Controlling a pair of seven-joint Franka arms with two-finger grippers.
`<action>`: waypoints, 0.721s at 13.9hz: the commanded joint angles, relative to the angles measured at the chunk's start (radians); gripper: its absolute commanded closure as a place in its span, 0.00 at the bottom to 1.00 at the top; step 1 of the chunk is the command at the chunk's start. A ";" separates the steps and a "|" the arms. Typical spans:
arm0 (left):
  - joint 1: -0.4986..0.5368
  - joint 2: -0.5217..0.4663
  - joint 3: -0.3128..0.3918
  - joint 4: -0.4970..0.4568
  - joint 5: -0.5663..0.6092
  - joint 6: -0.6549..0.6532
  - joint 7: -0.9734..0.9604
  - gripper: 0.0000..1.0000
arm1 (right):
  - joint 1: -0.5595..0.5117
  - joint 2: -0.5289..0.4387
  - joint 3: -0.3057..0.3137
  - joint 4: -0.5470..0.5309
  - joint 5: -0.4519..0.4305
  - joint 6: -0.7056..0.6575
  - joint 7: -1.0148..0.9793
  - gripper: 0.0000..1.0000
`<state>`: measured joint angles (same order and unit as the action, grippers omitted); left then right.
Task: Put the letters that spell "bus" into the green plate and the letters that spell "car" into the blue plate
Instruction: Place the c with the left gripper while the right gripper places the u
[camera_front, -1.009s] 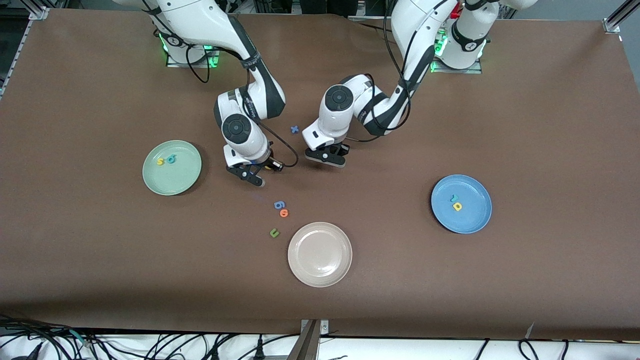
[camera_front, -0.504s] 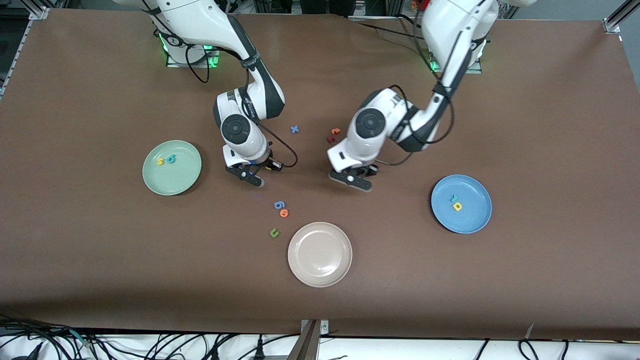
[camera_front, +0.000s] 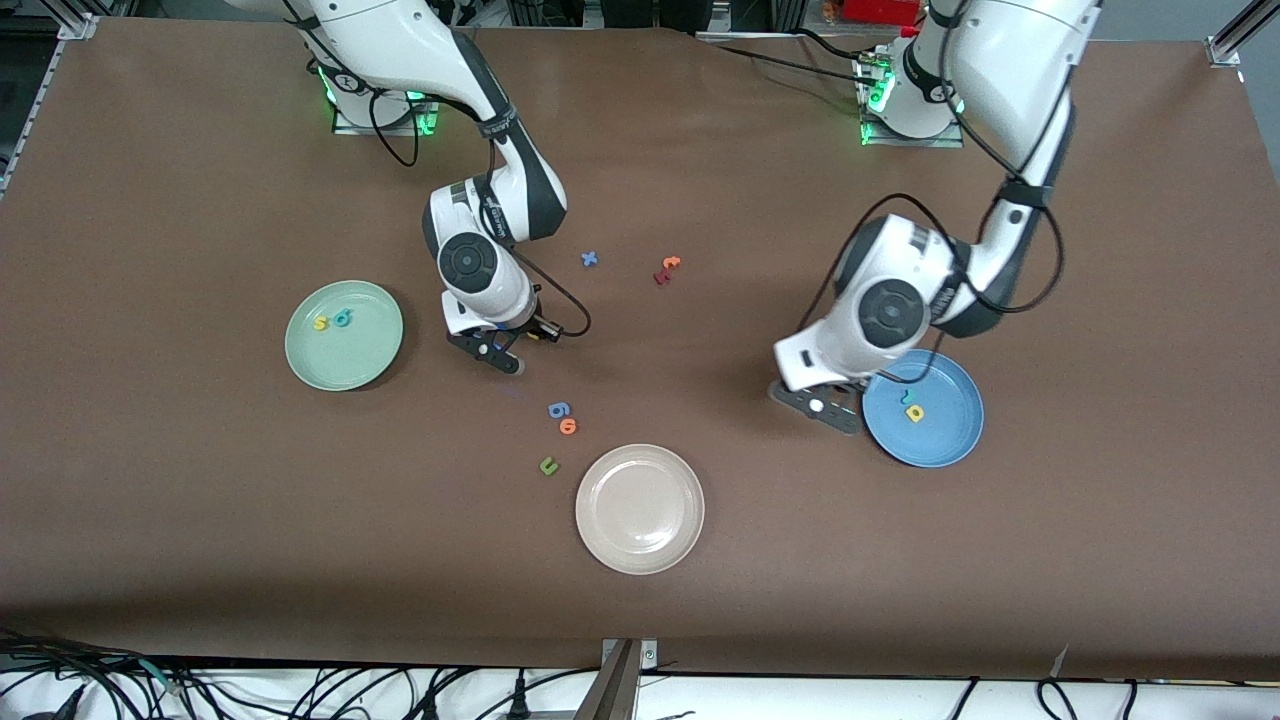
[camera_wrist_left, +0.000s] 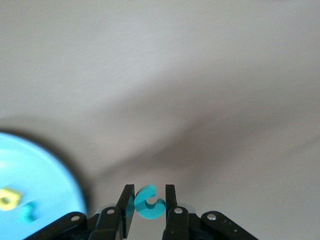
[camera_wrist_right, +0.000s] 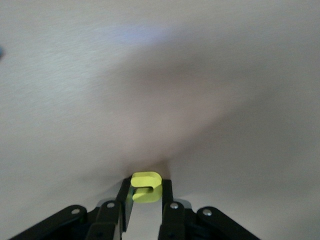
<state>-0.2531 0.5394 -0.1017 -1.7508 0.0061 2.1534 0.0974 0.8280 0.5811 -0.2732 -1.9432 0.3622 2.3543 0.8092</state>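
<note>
Gripping a teal c (camera_wrist_left: 148, 201) beside the blue plate (camera_front: 950, 445), left gripper (camera_front: 820, 408), right gripper (camera_front: 490, 352) jaws clamped on yellow u (camera_wrist_right: 146, 187)

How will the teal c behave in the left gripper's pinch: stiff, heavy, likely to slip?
The teal c looks like thin foam, so probably very light and slightly squashy. The left gripper pinches it by its edges, so it may twist or pop out. Flat, it should not roll once dropped on the blue plate.
</note>
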 joint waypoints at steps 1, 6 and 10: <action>0.079 -0.021 -0.013 -0.029 0.057 -0.020 0.089 0.69 | 0.000 -0.050 -0.067 0.010 0.004 -0.120 -0.062 0.87; 0.187 -0.004 -0.015 -0.033 0.078 -0.024 0.195 0.68 | 0.002 -0.136 -0.263 0.015 0.000 -0.381 -0.258 0.87; 0.221 0.011 -0.013 -0.013 0.075 -0.023 0.190 0.17 | 0.002 -0.139 -0.415 0.001 -0.035 -0.477 -0.424 0.87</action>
<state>-0.0568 0.5462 -0.1030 -1.7766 0.0614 2.1405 0.2841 0.8232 0.4513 -0.6431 -1.9206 0.3504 1.9031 0.4484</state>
